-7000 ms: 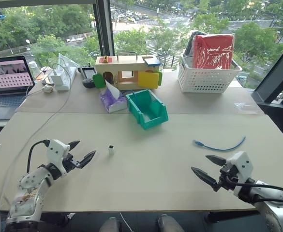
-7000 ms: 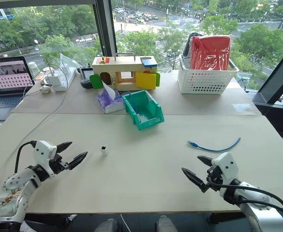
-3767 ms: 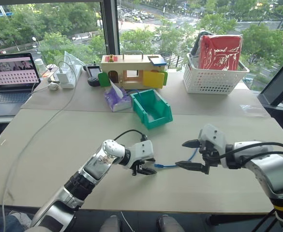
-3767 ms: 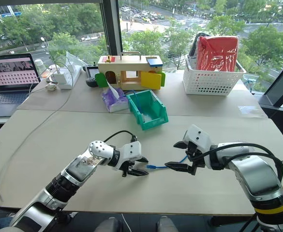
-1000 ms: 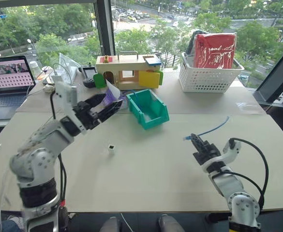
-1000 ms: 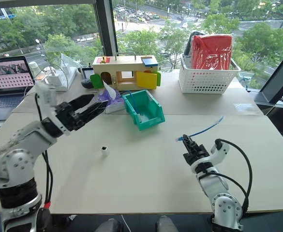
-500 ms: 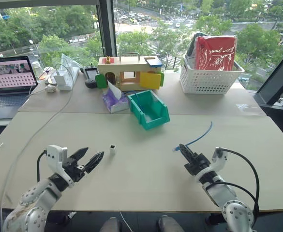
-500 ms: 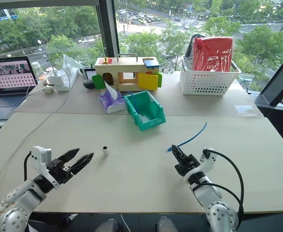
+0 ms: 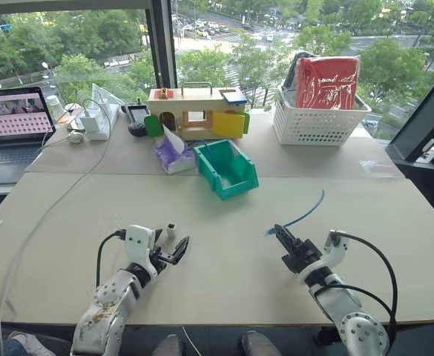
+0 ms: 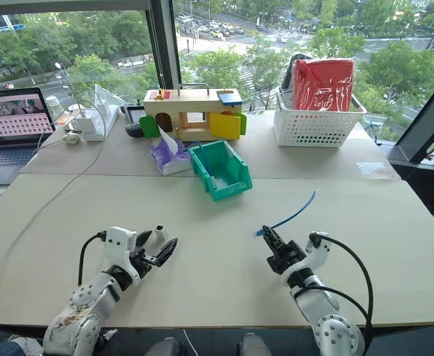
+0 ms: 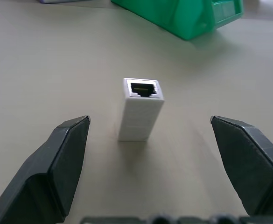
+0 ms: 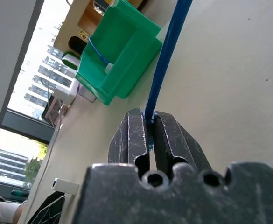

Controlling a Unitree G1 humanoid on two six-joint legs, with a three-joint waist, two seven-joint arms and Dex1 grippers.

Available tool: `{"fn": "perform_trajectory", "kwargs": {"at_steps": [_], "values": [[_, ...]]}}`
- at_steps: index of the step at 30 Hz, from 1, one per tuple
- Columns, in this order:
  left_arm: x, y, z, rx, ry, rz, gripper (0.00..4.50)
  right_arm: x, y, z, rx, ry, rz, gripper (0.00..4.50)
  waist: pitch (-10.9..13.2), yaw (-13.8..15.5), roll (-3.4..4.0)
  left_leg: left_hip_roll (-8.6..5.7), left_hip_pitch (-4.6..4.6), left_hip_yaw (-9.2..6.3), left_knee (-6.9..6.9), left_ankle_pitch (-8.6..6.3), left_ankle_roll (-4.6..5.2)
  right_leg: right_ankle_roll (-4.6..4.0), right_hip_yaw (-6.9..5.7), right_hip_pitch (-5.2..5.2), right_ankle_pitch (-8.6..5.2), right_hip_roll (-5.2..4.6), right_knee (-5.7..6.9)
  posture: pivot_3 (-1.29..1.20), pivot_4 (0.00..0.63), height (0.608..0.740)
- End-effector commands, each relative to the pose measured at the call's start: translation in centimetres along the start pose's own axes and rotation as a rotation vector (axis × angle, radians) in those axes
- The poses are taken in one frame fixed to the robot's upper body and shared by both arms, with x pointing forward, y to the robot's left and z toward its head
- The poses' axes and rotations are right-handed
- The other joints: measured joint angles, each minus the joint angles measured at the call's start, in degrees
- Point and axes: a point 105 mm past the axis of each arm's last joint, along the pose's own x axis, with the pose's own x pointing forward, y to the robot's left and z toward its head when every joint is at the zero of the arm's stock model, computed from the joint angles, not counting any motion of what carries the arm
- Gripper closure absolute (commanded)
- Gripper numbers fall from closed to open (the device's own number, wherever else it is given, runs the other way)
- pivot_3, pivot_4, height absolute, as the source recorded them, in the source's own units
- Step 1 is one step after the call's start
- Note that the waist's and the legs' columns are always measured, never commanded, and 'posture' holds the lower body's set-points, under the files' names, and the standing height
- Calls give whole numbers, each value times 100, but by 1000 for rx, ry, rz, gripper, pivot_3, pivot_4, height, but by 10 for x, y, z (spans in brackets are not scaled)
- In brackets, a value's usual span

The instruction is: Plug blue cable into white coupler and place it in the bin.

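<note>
Task is roughly a third done, by my read. My right gripper has its jaws clamped tight on the blue cable, just behind the plug; the rest of the cord arcs up and away to the far right, off the surface. My left gripper has jaws spread wide on either side of the white coupler, not touching it. The coupler stands upright on the surface, socket facing up, near-left of centre.

Left to do, as I judge it: close on the coupler, bring plug and socket together, push home, then carry the pair to the bin and drop it in. The bin sits far-centre, open front turned toward me, well apart from both grippers. There's a bit of blue cord and something white already inside it, can't tell what exactly.

Surface: pale beige tabletop, mostly bare around my grippers. Along the far edge: laptop at far left w/ a white power strip beside it, a wooden box w/ coloured doors behind the bin, a purple tissue pack just left of the bin, a white lattice basket at far right holding something red. A long white cable trails along the left side. Big windows behind; trees and streets below.
</note>
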Motion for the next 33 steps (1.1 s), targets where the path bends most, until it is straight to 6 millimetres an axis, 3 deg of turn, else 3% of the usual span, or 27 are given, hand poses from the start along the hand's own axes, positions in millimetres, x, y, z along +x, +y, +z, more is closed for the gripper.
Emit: {"fn": "perform_trajectory", "kwargs": {"at_steps": [1,2,11,15,18,21,23,26,33], "values": [[10,-3,11,34,-49,-35,555,-3,-3,-2,-6,8,-16,4500,0,6,0,0,0,0,0,0,0,0,0,1,0,-1,-1,0,150,729],[13,-5,13,33,-51,-52,706,-3,-3,-2,-11,10,-16,4500,-1,6,-1,-1,-1,0,0,0,0,0,0,1,0,-1,-1,0,150,729],[17,-6,17,85,-15,-201,3816,-3,-4,5,-41,-26,-34,4500,-1,3,-1,0,-2,1,0,0,0,0,-1,-1,1,-1,-1,0,150,729],[25,-11,34,172,-31,-392,3840,-2,-4,9,-49,-54,-41,4500,0,19,-1,-1,-2,1,0,0,0,-4,-2,-1,-2,-2,-1,0,150,729],[31,-39,44,317,-29,-708,3840,-2,-3,15,-54,-85,-47,4500,0,39,-1,-3,-6,1,1,0,0,-11,-3,-2,-6,-2,-2,0,150,729],[27,-63,31,469,42,-998,3840,-1,4,19,-81,-91,-32,4500,-2,21,2,-7,-11,5,1,1,0,-31,-1,-4,-16,-4,-10,0,150,729],[30,-70,29,497,55,-1073,3840,0,8,21,-92,-89,-17,4500,-2,-7,3,-13,-13,7,0,0,0,-21,1,-3,13,-12,-11,0,150,729],[50,-92,29,546,68,-1158,3840,-1,13,28,-157,-85,-51,4500,2,5,5,-13,-28,1,-4,-5,4,-23,-2,-15,15,-8,-8,0,150,729],[76,-139,10,557,107,-1150,3840,-2,25,41,-206,-101,-123,4500,1,32,5,-24,-33,-6,0,-4,5,2,0,-11,3,-14,-9,0,150,729]]}}
